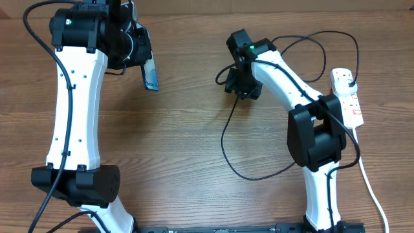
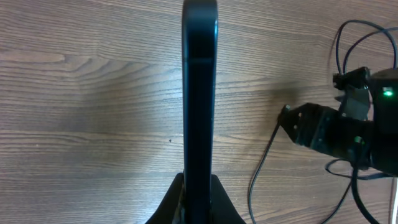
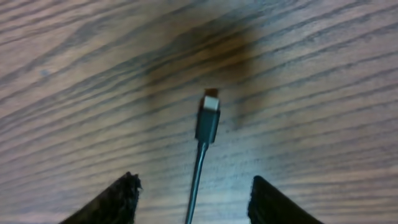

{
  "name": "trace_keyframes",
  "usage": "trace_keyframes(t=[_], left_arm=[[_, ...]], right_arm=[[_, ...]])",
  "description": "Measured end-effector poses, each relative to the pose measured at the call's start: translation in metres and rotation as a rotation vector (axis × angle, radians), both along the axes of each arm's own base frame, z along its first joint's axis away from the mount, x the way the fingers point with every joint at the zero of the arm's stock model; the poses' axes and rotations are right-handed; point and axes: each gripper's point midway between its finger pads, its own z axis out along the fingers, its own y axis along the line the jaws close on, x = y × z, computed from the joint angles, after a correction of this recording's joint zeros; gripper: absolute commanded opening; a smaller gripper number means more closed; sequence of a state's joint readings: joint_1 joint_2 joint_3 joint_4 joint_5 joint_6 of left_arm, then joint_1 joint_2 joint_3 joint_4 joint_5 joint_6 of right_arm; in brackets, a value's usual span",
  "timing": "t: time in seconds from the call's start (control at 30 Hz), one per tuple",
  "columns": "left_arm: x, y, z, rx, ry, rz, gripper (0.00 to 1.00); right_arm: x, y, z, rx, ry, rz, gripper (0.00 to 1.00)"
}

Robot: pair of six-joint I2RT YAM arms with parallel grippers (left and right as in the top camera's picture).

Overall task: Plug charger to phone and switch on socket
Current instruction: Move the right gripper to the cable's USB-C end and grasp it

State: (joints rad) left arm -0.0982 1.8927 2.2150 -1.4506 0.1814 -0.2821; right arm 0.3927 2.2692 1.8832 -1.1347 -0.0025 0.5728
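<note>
My left gripper is shut on the phone, which hangs out of it above the table at the back left. In the left wrist view the phone stands edge-on, a dark slab between the fingers. My right gripper is open over the table's middle. In the right wrist view its fingers are spread on either side of the charger's thin black cable, not touching it, and the small plug tip points away. The charger cable loops across the table to the socket at the right.
The socket's thick white cord runs down the right edge. A white plug sits in the socket's far end. The right arm shows at the right of the left wrist view. Bare wooden table lies between the arms.
</note>
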Motion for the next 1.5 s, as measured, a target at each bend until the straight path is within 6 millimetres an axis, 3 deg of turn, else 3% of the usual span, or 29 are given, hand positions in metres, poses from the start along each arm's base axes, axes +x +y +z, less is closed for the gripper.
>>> trace_keyframes(t=[0.17, 0.4, 0.63, 0.77, 1.33, 1.5], left_arm=[[0.000, 0.000, 0.000, 0.000, -0.001, 0.000, 0.04], [0.002, 0.000, 0.001, -0.001, -0.007, 0.000, 0.04], [0.002, 0.000, 0.001, -0.001, -0.008, 0.000, 0.04], [0.002, 0.000, 0.001, -0.001, -0.008, 0.000, 0.04], [0.004, 0.000, 0.002, -0.002, -0.019, 0.000, 0.04], [0.006, -0.001, 0.003, -0.003, -0.026, 0.000, 0.04]], right_arm=[[0.002, -0.006, -0.015, -0.037, 0.003, -0.038, 0.42], [0.003, -0.006, -0.017, -0.035, 0.003, -0.044, 0.41], [-0.002, -0.008, -0.031, -0.041, 0.013, -0.050, 0.34], [-0.002, -0.009, -0.034, -0.043, -0.005, -0.059, 0.22], [-0.003, -0.008, -0.034, -0.023, -0.013, -0.081, 0.06], [-0.003, -0.007, -0.034, -0.017, -0.011, -0.084, 0.07]])
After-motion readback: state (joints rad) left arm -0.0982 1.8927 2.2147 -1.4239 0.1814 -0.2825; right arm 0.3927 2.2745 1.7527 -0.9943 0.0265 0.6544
